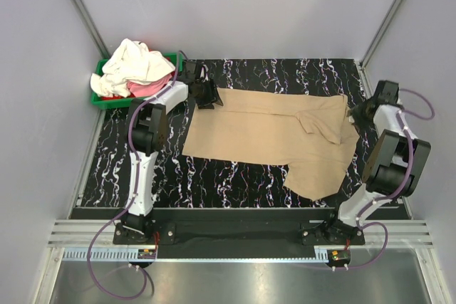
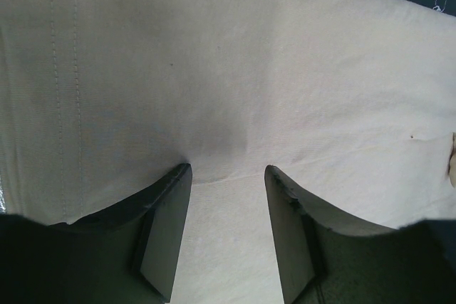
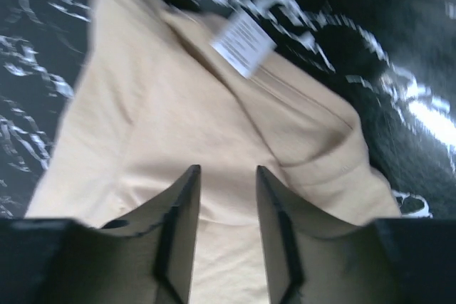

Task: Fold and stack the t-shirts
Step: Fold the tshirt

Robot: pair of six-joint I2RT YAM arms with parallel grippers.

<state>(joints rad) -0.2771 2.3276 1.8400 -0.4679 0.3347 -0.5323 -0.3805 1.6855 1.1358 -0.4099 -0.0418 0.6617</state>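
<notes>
A tan t-shirt (image 1: 271, 133) lies spread on the black marbled mat, with one sleeve folded in near its far right and a flap hanging toward the front right. My left gripper (image 1: 206, 95) is at the shirt's far left corner. In the left wrist view it (image 2: 226, 170) is open, its jaws apart over the tan cloth (image 2: 249, 69). My right gripper (image 1: 354, 113) is at the shirt's far right edge. In the right wrist view it (image 3: 228, 169) is open over the tan cloth (image 3: 178, 105), below a white label (image 3: 244, 43).
A green bin (image 1: 107, 100) at the far left holds a heap of white clothes (image 1: 135, 62) and a pink one (image 1: 148, 87). The black mat (image 1: 235, 176) is bordered by grey walls and a metal rail along the near edge.
</notes>
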